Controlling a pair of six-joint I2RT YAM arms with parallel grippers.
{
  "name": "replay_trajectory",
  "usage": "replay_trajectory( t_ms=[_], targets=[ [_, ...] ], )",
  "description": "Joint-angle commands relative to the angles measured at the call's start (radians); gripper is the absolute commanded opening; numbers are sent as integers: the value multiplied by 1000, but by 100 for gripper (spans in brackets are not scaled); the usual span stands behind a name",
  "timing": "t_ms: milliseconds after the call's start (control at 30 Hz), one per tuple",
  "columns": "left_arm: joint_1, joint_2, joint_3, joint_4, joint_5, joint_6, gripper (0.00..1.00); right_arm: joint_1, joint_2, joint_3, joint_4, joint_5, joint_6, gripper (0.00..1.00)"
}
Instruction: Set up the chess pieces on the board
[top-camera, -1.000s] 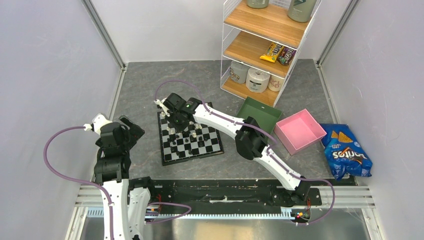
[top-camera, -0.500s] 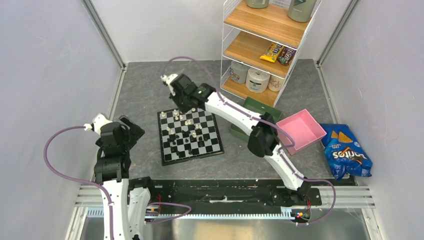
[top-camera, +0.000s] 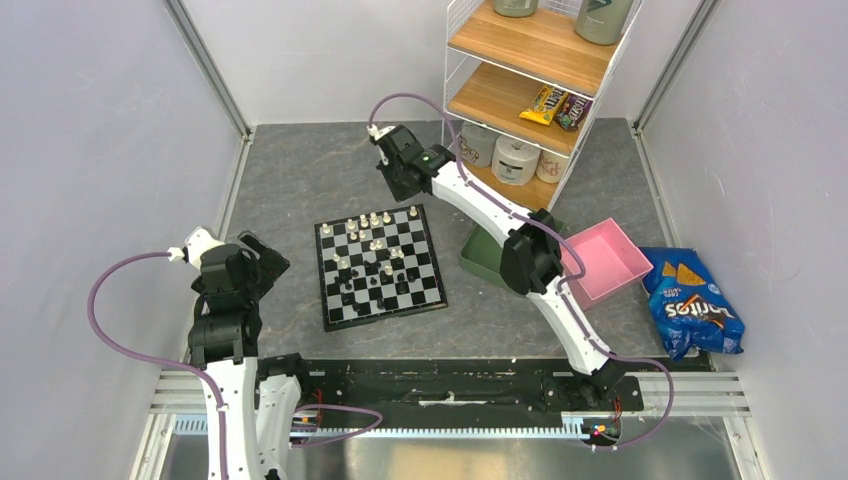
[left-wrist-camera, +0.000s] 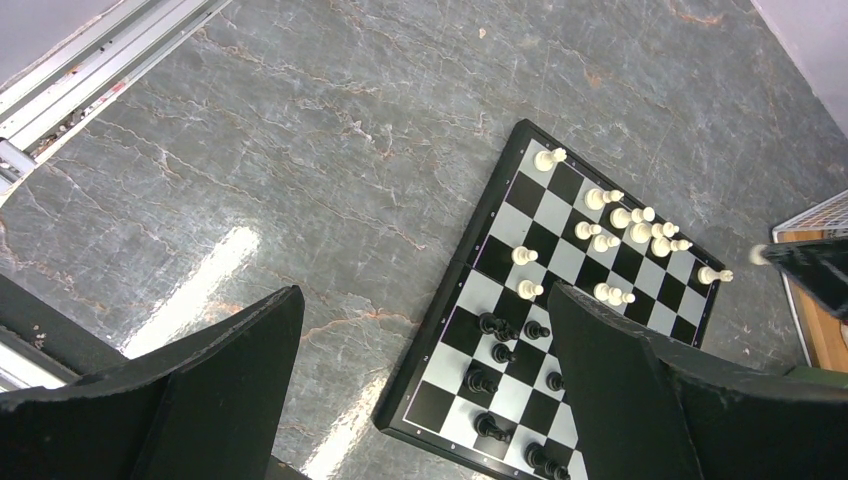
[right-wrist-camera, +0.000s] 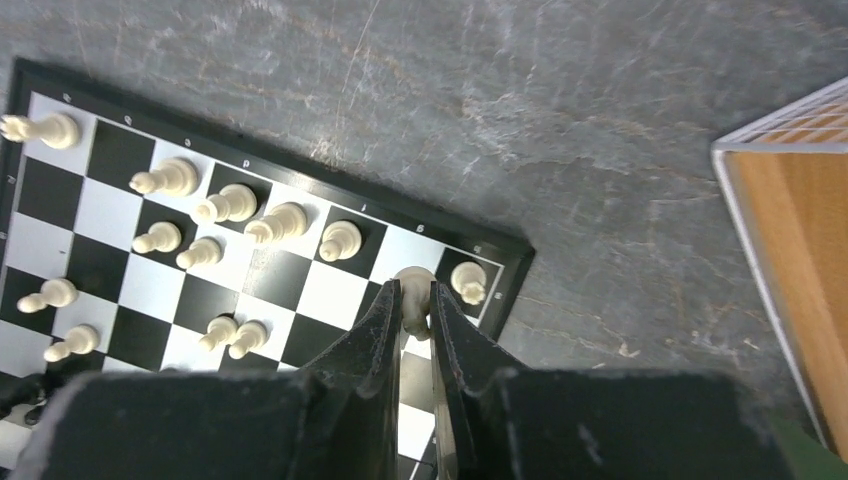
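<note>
Since the earlier frames, the right arm has swung from above the middle of the small black-and-white chequered chessboard (top-camera: 386, 314) to its far right corner, close to the white wire rack with wooden shelves (top-camera: 505, 105). Jaws of the right gripper (right-wrist-camera: 414, 290) are nearly closed and clamp one cream-white chess piece (right-wrist-camera: 414, 276). Only the piece's lower part shows, so its type cannot be identified. Jaws of the left gripper (left-wrist-camera: 425, 295) stand wide apart and hold nothing. Other cream-white pieces (top-camera: 375, 245) occupy the board's far half, and black pieces (top-camera: 372, 283) the near half. The left wrist view cuts off the near corner.
</note>
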Motion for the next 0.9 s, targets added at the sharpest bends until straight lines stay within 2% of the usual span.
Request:
replay_trajectory(
  t_ms=[0,467,867],
  targets=[
    [7,5,-3,40,14,25,100,24,74,87,-44,-14,-32,6],
    [13,10,-3,40,21,27,100,24,127,88,-51,17,-63,7],
    [14,10,-4,41,22,27,100,24,157,114,-31,4,-61,12]
  ],
)
